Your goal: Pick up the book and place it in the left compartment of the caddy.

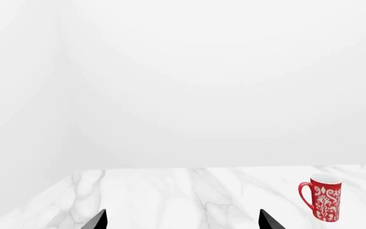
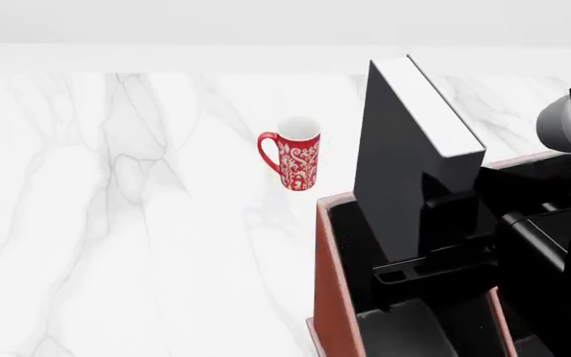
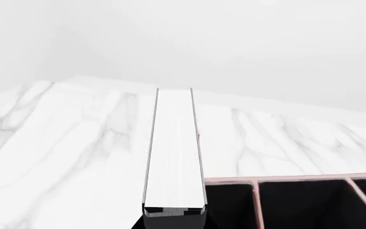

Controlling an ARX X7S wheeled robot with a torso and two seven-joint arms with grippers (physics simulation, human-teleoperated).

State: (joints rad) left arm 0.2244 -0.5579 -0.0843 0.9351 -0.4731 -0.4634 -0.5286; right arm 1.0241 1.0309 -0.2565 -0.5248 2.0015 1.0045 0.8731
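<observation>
**Book lifted and held over the caddy; placement not yet complete**

Left wrist view: The left gripper (image 1: pixel 181 220) is seen with its two finger tips spread apart and nothing between them. A bare stretch of marble table (image 1: pixel 170 191) lies ahead, with a red mug (image 1: pixel 321 198) standing off to one side. No task item is in this view.

Head view: The book (image 2: pixel 404 178) is held upright, tilted slightly, by the right gripper (image 2: pixel 454 201), which is closed on its lower part. The lower end of the book is still above the caddy (image 2: pixel 327 297), over the left compartment (image 2: pixel 350 238). The pick is judged done; lowering and release remain. The mug stands well apart from the caddy, so the open table beside the caddy is free for withdrawal.

Right wrist view: The white page edge of the book (image 3: pixel 174 152) runs straight ahead from the gripper. Pinkish rims of the caddy (image 3: pixel 285 180) lie just beside it, so little side clearance is judged to exist against the divider.
</observation>
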